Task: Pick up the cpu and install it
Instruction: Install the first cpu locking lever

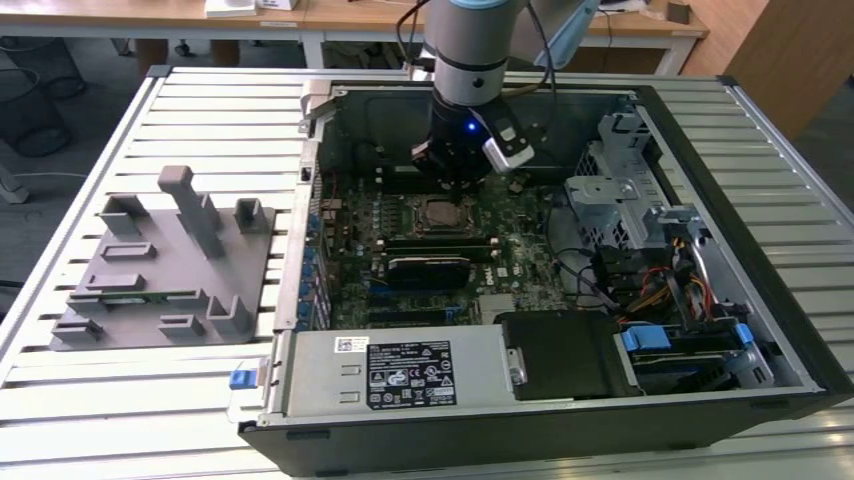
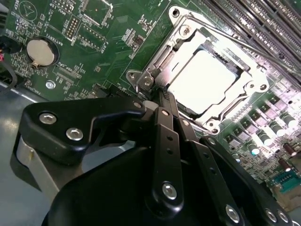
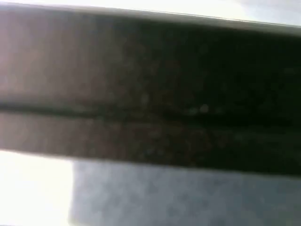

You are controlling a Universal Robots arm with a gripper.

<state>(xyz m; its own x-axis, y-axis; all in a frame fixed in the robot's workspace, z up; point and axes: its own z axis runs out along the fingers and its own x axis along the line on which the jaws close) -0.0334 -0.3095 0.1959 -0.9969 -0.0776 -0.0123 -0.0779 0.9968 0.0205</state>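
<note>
Down inside the open computer case [image 1: 747,250], the arm's hand [image 1: 454,182] hangs low over the motherboard [image 1: 501,255], just at the far edge of the CPU socket [image 1: 441,213]. In the second wrist view the hand [image 2: 162,92] shows as black linkages whose fingers [image 2: 165,113] come together at a narrow tip, closed with nothing between them. That tip sits right at the socket's metal retention frame [image 2: 256,75], close to its hinge corner and lever, though whether it actually touches the metal cannot be told.

The cpu [image 2: 207,80] lies flat in the socket, its bright silver lid facing up and ringed by the metal frame. In the exterior view the cpu [image 1: 442,212] appears as a pale square in the middle of the socket, just on the near side of the hand. A round coin battery [image 2: 40,52] sits on the green board well away from the socket.

On the exterior view's left, a grey plastic fixture [image 1: 154,265] with upright blocks rests on the slatted tabletop [image 1: 80,400], well apart from the case. At the near end of the case is a silver power supply [image 1: 394,370] with a label, and on the exterior view's right a metal drive cage [image 1: 621,195] above a bundle of coloured cables [image 1: 654,290].

The first wrist view gives a dark blurred band that cannot be identified.
</note>
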